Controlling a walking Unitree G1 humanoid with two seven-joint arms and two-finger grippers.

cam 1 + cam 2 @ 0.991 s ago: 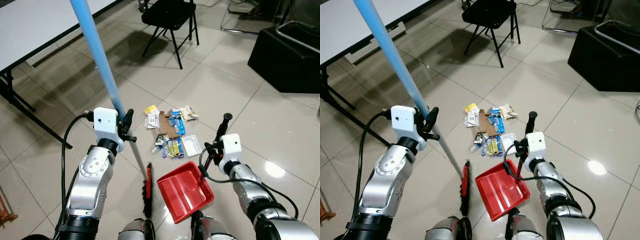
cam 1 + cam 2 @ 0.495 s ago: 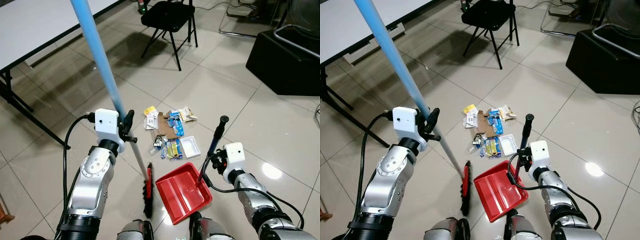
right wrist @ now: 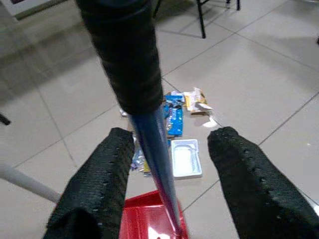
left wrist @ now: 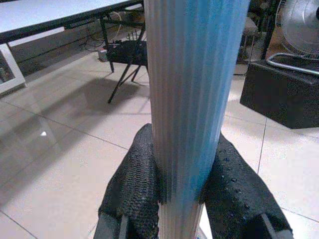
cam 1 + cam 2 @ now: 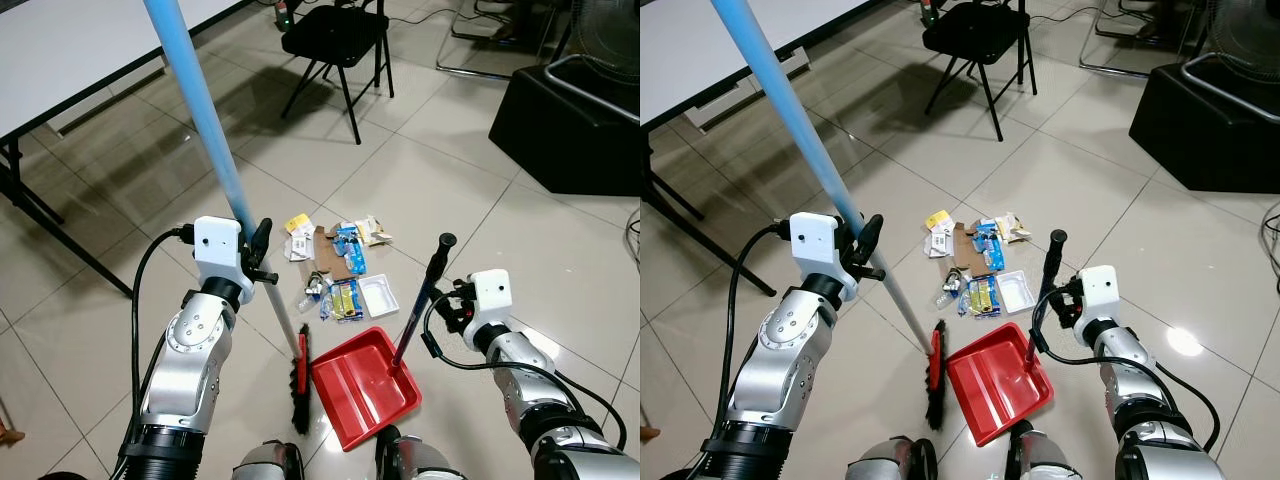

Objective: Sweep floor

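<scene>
My left gripper is shut on the light blue broom handle, which rises up and to the left; its black pads press both sides of the pole. The broom's red-and-black head rests on the tiles beside a red dustpan. A pile of wrappers, cardboard and a white tray lies just beyond the pan. The pan's dark handle stands nearly upright. My right gripper is open, with the handle between its fingers, nearer one of them.
A black folding chair stands beyond the litter. A white table on black legs runs along the left. At the right is a black box with a metal frame on it. Cables lie at the far right edge.
My right arm has drawn back to the right and its fingers have come apart around the dustpan handle, which stands about as upright as before. The left arm and broom have hardly moved.
</scene>
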